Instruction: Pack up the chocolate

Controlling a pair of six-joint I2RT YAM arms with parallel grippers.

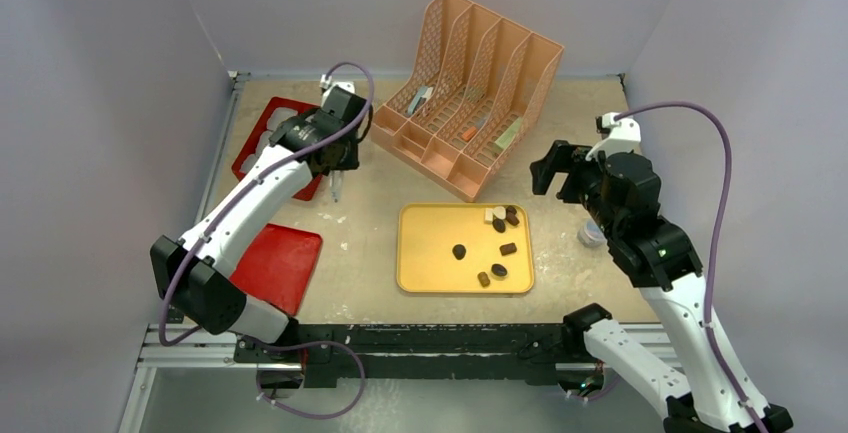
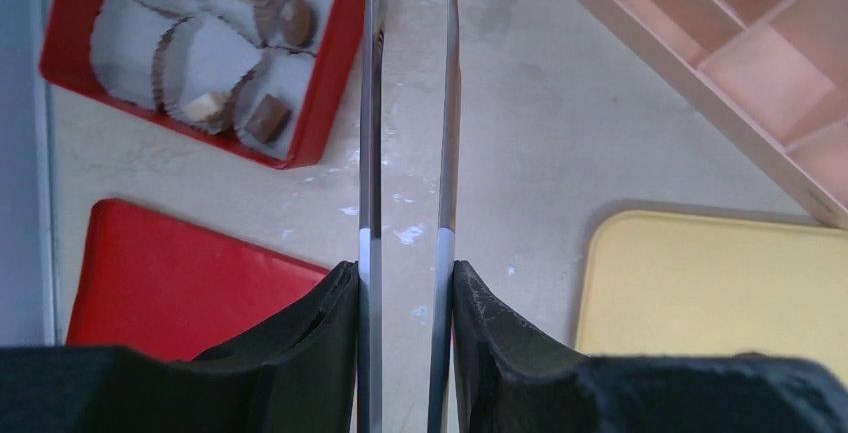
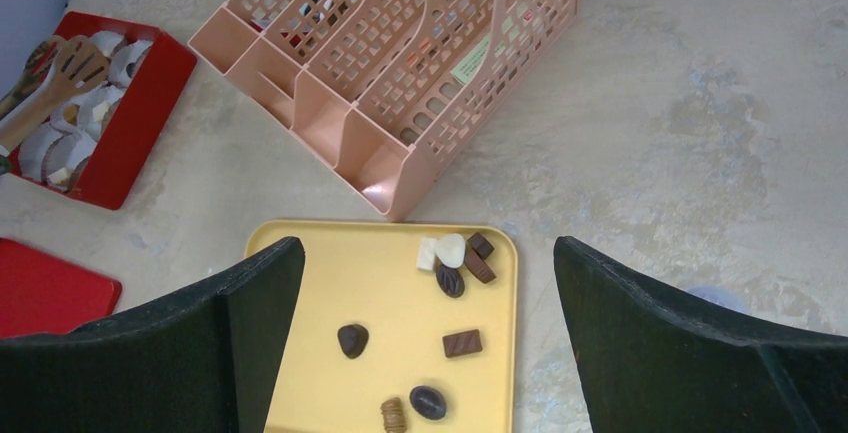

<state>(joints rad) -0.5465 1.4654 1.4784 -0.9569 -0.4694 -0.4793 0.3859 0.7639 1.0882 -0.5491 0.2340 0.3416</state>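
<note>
Several chocolate pieces [image 1: 459, 251] lie loose on the yellow tray [image 1: 425, 273]; a dark bar [image 3: 462, 342] sits mid-tray and a cream and brown cluster [image 3: 452, 258] fills its far right corner. More chocolate [image 2: 268, 118] rests in white cup liners inside the red box [image 2: 325, 103]. My left gripper [image 2: 405, 273] is shut on long metal tongs [image 2: 370, 133], hovering beside the red box [image 1: 262, 123]; table shows between the blades, whose tips run off the frame. My right gripper [image 3: 425, 253] stands open high beyond the tray's far right corner, holding nothing.
A pink mesh file organiser [image 1: 470, 93] stands behind the tray. The red lid [image 1: 280, 263] lies flat at the front left. A small clear cup [image 1: 592, 233] sits right of the tray. The tongs in my left gripper have wooden ends.
</note>
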